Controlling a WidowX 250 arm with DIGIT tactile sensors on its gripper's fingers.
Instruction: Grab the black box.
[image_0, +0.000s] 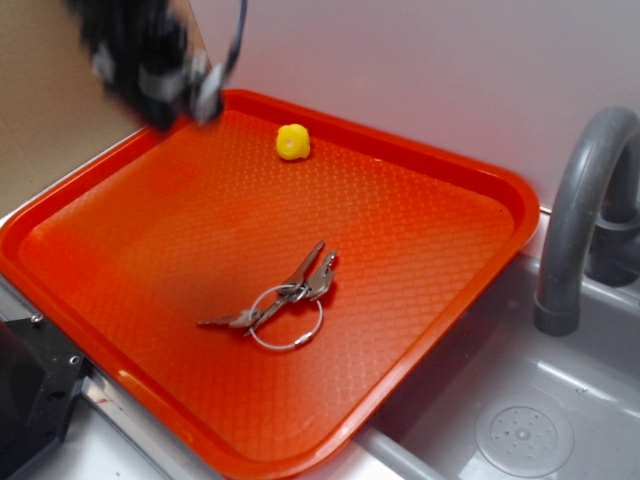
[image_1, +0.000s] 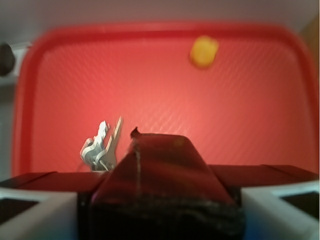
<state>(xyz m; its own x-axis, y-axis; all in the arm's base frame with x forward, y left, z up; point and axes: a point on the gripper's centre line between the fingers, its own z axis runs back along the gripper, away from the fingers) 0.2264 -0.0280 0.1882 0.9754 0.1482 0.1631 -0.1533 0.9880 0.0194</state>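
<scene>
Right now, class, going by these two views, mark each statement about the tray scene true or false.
1. The keys lie on the red tray. True.
2. The yellow object sits in the sink. False: it rests on the tray, near the far rim.
3. The black box lies on the tray beside the keys. False: the wrist view shows it between the fingers of the tool, above the tray.
4. A grey faucet stands at the right of the tray. True.
</scene>
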